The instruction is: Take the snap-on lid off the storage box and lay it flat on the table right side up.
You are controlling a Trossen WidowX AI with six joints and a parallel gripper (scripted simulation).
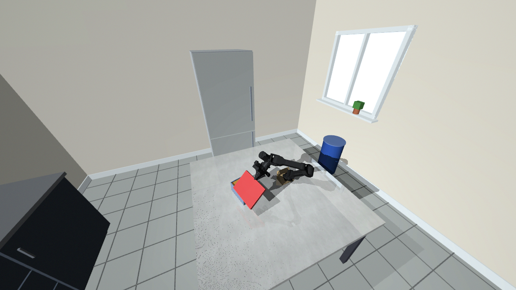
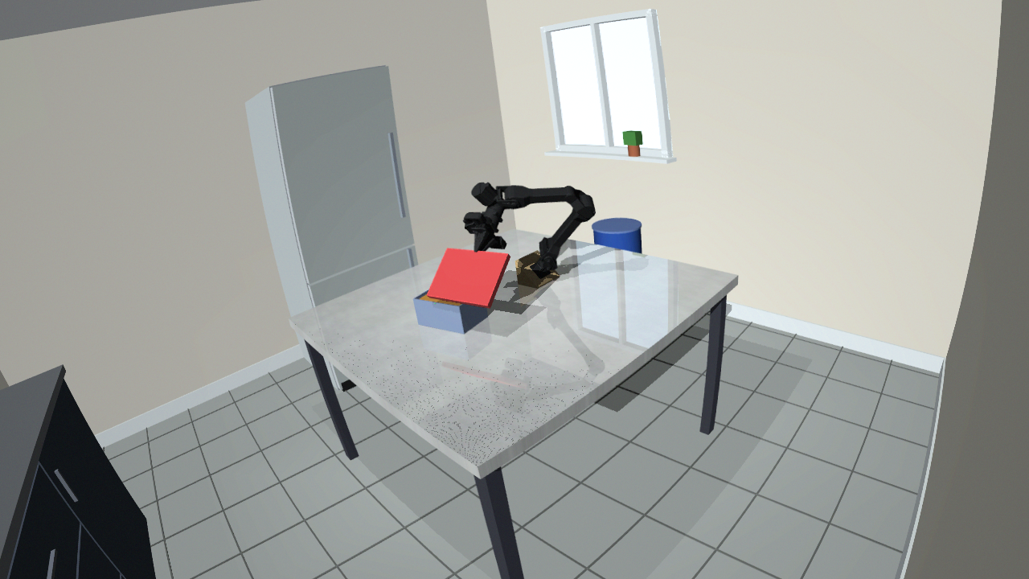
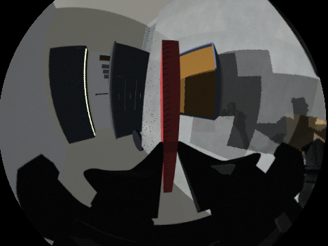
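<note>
The red lid [image 1: 249,189] [image 2: 469,277] [image 3: 170,89] is off the box and steeply tilted in the air. My gripper [image 1: 256,178] [image 2: 480,249] [image 3: 169,144] is shut on its upper edge. The blue-grey storage box [image 1: 236,193] [image 2: 439,315] [image 3: 217,85] stands on the table [image 1: 306,230] [image 2: 575,359], below and partly behind the lid in the top and exterior views. The orange-brown inside of the box shows beside the lid in the wrist view. Whether the lid's lower edge touches the box cannot be told.
A brown, angular block-like object [image 1: 282,177] [image 2: 530,273] stands on the table by the arm's base. A blue barrel [image 1: 331,153] [image 2: 617,236] stands on the floor beyond the table. A tall grey fridge [image 1: 227,97] [image 2: 338,179] stands behind the table.
</note>
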